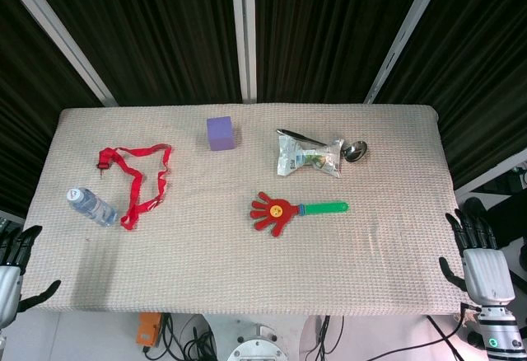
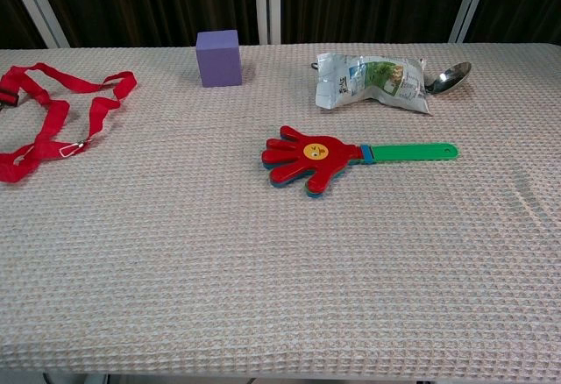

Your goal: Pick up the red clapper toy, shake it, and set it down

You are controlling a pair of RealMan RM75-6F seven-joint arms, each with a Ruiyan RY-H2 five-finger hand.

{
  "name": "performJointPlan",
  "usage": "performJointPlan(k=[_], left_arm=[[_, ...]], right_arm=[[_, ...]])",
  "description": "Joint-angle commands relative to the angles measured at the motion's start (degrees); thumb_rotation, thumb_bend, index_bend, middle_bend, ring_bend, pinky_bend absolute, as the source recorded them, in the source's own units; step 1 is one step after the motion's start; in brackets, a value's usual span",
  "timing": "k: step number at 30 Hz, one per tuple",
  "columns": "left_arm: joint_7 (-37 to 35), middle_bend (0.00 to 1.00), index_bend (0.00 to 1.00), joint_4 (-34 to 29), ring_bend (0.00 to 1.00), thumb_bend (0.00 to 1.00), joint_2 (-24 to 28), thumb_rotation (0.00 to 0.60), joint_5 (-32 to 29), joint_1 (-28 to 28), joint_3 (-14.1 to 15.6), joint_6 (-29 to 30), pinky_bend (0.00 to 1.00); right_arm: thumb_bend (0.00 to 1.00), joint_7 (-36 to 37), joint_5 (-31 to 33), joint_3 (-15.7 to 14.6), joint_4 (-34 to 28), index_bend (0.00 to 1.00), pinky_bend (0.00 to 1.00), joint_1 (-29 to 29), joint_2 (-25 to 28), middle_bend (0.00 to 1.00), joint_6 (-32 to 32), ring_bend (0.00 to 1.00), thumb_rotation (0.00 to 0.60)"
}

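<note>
Pretty cluttered table (image 1: 395, 278) here: a purple cube (image 1: 220, 133) sits upper middle of the head view, a silver snack packet (image 1: 309, 156) to its right with a spoon (image 1: 355, 150) touching the packet's right end, and a red lanyard (image 1: 136, 176) looped at the left with a small water bottle (image 1: 90, 206) standing just beside it. The red clapper toy (image 1: 277, 212) lies flat near the middle of the frame, green handle pointing right, nothing touching it. The left hand (image 1: 11, 273) sits at the lower left corner off the table edge, fingers spread, holding nothing. The right hand (image 1: 480, 259) is at the lower right corner, fingers up and apart, also empty.
</note>
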Motion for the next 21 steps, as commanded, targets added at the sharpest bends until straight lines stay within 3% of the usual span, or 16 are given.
performJointPlan(k=[1, 12, 21], left_arm=[[-0.33, 0.08, 0.04, -0.02, 0.0, 0.15, -0.01, 0.6, -0.29, -0.01, -0.15, -0.19, 0.0], [-2.49, 0.08, 0.04, 1.24, 0.0, 0.15, -0.37, 0.6, -0.59, 0.26, -0.4, -0.22, 0.0], [-2.23, 0.08, 0.04, 0.76, 0.0, 0.14, -0.02, 0.6, -0.22, 0.44, -0.43, 0.04, 0.0]], right_arm=[[0.27, -0.46, 0.17, 0.41, -1.12, 0.0, 0.0, 0.89, 0.51, 0.0, -1.15, 0.0, 0.6], [0.26, -6.92, 1.34, 2.77, -8.86, 0.0, 0.0, 7.03, 2.65, 0.0, -8.92, 0.0, 0.6], [0.24, -16.1, 6.94, 6.57, -15.79, 0.0, 0.0, 16.15, 1.77, 0.0, -20.74, 0.0, 0.6]])
